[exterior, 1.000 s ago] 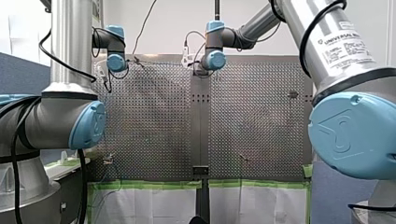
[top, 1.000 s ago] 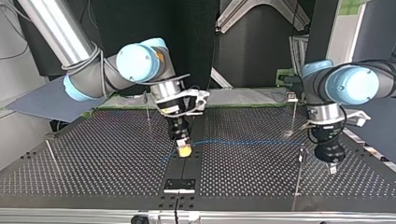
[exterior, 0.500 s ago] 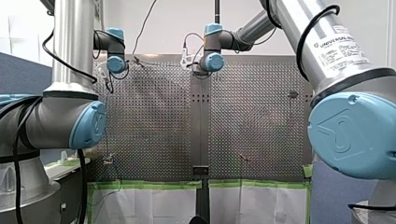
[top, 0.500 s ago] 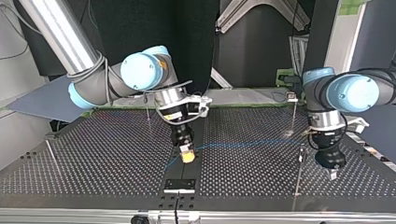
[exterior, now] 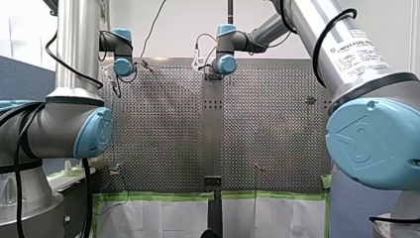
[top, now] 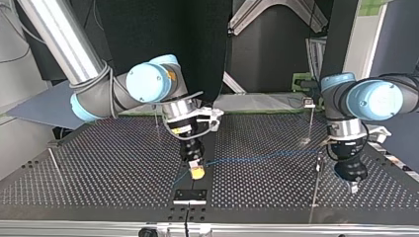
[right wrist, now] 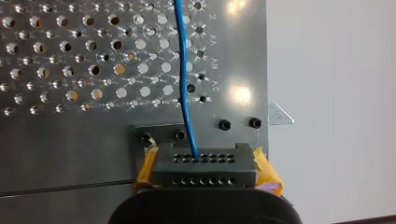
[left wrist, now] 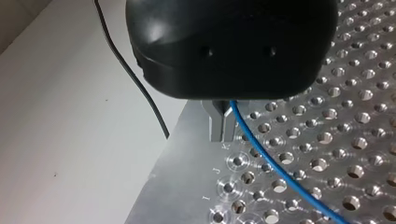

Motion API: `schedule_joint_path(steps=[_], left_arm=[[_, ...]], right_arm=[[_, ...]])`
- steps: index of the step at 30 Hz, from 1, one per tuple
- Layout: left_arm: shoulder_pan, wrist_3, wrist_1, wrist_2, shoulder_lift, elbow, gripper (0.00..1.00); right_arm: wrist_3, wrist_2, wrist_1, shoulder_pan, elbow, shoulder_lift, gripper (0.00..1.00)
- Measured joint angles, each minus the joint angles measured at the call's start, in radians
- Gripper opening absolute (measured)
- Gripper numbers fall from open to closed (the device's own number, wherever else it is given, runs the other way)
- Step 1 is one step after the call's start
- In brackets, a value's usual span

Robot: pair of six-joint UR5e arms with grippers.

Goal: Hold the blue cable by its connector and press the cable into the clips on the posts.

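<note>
Blue cable leaving the black connector, which my right hand holds clamped between its yellow pads. The connector hangs low over the perforated tabletop, just beside the bracket at its edge. From the bracket the cable runs toward the top view's right, past a thin upright post, to my left hand, which is well apart from the bracket. In the left wrist view the cable emerges from under that hand; whether the hand grips it cannot be told.
</note>
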Motion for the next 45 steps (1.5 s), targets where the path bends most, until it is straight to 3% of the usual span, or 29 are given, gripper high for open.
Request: schedule_joint_path(steps=[10, 11, 12, 13, 18, 20, 21, 23, 24, 26, 30, 35, 40, 45], left_arm=[[-0.005, -0.005, -0.017, 0.016, 0.000, 0.000, 0.03], [-0.004, -0.004, -0.020, 0.016, 0.001, 0.000, 0.16], [-0.004, -0.003, -0.023, 0.015, 0.001, 0.000, 0.16], [-0.003, -0.001, -0.029, 0.011, 0.001, 0.000, 0.31], [-0.003, 0.003, -0.061, -0.017, 0.001, 0.000, 0.35], [-0.002, 0.002, -0.078, -0.023, 0.001, 0.000, 0.48], [-0.001, 0.000, -0.082, -0.022, 0.001, 0.000, 0.48], [-0.001, -0.003, -0.090, -0.014, 0.001, 0.000, 0.73], [-0.001, -0.004, -0.093, -0.009, 0.001, 0.000, 0.73], [0.000, -0.008, -0.103, 0.002, 0.002, 0.000, 0.98], [-0.004, -0.009, -0.132, 0.006, 0.004, 0.000, 0.98], [-0.010, -0.006, -0.178, -0.028, 0.012, 0.000, 0.98], [-0.015, -0.016, -0.226, -0.051, 0.051, -0.007, 0.98], [-0.024, -0.035, -0.270, -0.039, 0.095, -0.033, 0.98]], right_arm=[[0.000, 0.000, 0.011, 0.000, -0.002, 0.003, 0.00], [0.000, 0.000, 0.013, 0.000, -0.003, 0.003, 0.00], [0.000, 0.000, 0.014, 0.000, -0.003, 0.003, 0.00], [0.000, 0.000, 0.015, 0.000, -0.003, 0.003, 0.00], [-0.001, 0.000, 0.017, 0.000, -0.003, 0.003, 0.00], [-0.001, 0.000, 0.018, 0.000, -0.003, 0.003, 0.00], [-0.001, 0.000, 0.019, 0.000, -0.003, 0.003, 0.00], [-0.001, 0.000, 0.020, 0.000, -0.003, 0.003, 0.00], [-0.001, 0.000, 0.020, 0.000, -0.003, 0.003, 0.00], [-0.002, 0.000, 0.021, 0.000, -0.003, 0.003, 0.00], [-0.003, 0.000, 0.021, 0.000, -0.003, 0.003, 0.00], [-0.004, 0.000, 0.022, -0.001, -0.005, 0.003, 0.00], [-0.004, 0.000, 0.023, 0.000, -0.008, 0.003, 0.00], [-0.006, 0.000, 0.028, 0.000, -0.014, 0.002, 0.00]])
